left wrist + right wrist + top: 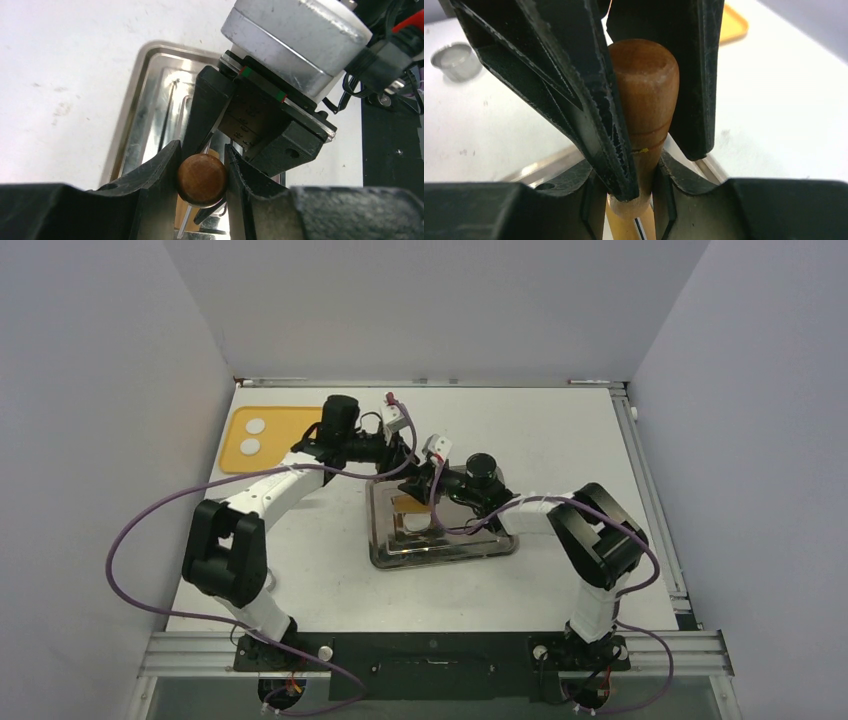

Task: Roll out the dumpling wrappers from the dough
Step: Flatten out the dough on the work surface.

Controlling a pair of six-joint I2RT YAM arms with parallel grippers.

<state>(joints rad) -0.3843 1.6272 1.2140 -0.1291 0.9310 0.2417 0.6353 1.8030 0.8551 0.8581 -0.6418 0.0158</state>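
Over the tray point(441, 555), your left hand point(201, 165) and right hand point(631, 185) both clench the pin point(201, 181) by one handle. Beneath it lies a white patch, probably dough point(417, 523). Keep the pin level, press lightly, roll from centre outward.

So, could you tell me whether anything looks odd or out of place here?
Yes: both grippers clamp the same end of the rolling pin over the tray. The left gripper closes its jaws on the knob, the right gripper on the neck beside it, crowding together. Nothing looks spilled or damaged.
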